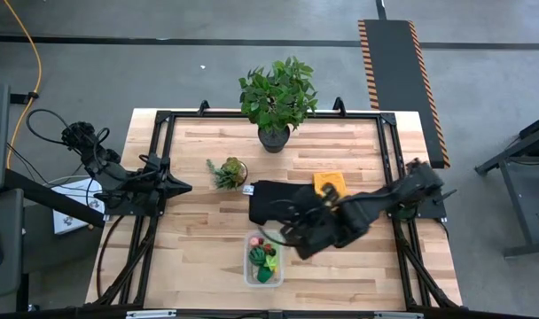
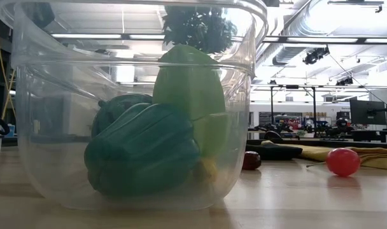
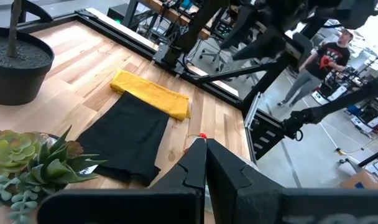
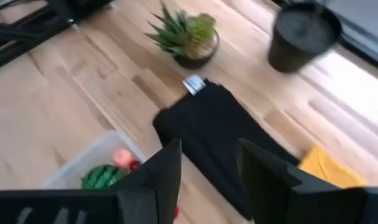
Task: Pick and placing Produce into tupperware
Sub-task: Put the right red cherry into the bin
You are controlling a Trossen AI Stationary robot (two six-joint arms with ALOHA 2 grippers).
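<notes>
The clear plastic container (image 1: 262, 260) sits on the near part of the wooden table (image 1: 199, 257), close to the front edge and roughly midway across. It has no lid. Several pieces of toy produce lie inside it: a dark green ridged piece (image 2: 142, 152), a lime-green piece (image 2: 190, 83) standing behind it, and, seen from above, something pink (image 4: 122, 157) and a small red bit next to the green ones. From table height, two more pieces lie outside the container on the table to its right: a small dark one (image 2: 251, 160) just beside the wall and a pink-red ball (image 2: 343, 161) farther off.

The right gripper (image 1: 292, 237) hangs over the table just to the right of the container, at the near edge of the black cloth (image 1: 278, 199). Its two fingers (image 4: 167, 168) stand apart with an empty gap between them; nothing is held.

The left gripper (image 3: 204, 165) rests at the left side of the table, well apart from the container, its fingers pressed together and holding nothing.

The black cloth lies in the middle of the table, with a folded yellow cloth (image 1: 330, 182) touching its far right corner. A small succulent in a pot (image 1: 228, 171) stands just left of the black cloth, and a large leafy potted plant (image 1: 277, 97) stands at the far edge. A person (image 3: 322, 62) stands in the room beyond the table.
</notes>
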